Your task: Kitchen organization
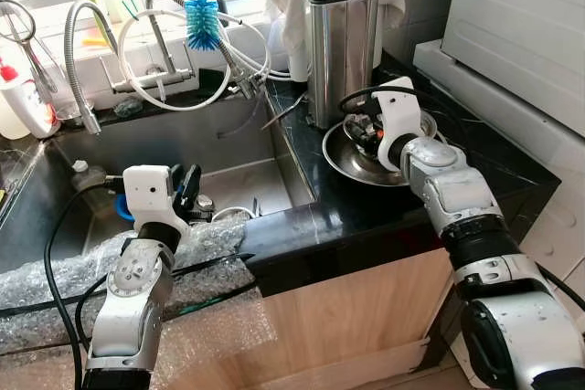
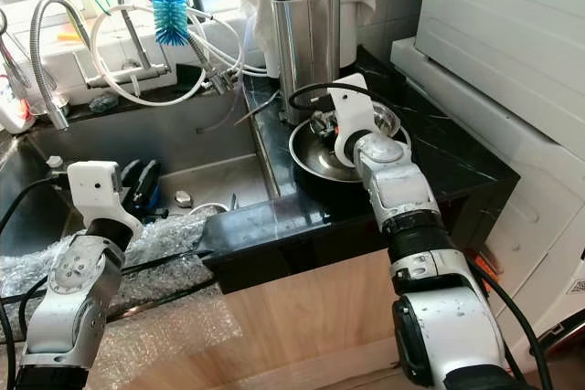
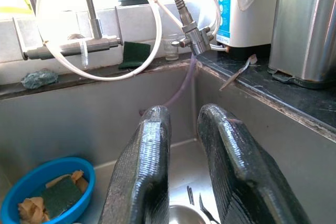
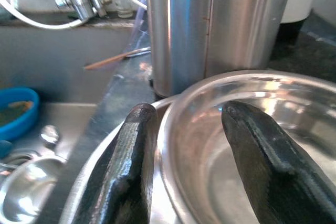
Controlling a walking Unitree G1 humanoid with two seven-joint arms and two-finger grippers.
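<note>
Two nested steel bowls (image 1: 361, 163) rest on the black counter (image 1: 366, 212) beside a steel knife block (image 1: 340, 43). My right gripper (image 4: 191, 111) is open at the bowls, its fingers astride the inner bowl's rim (image 4: 173, 114): one finger outside, over the outer bowl, and the other inside the inner bowl (image 4: 252, 129). My left gripper (image 3: 184, 114) hangs over the sink (image 1: 233, 175), its fingers a narrow gap apart with nothing between them. Below it in the sink sit a blue bowl (image 3: 47, 192) with sponges and a small steel cup (image 1: 203, 203).
Bubble wrap (image 1: 55, 280) and black cables drape over the sink's front edge. Faucets, white hoses and a blue bottle brush (image 1: 203, 20) crowd the back ledge. A white appliance (image 1: 521, 15) stands at the right, and a soap bottle (image 1: 23, 102) at the far left.
</note>
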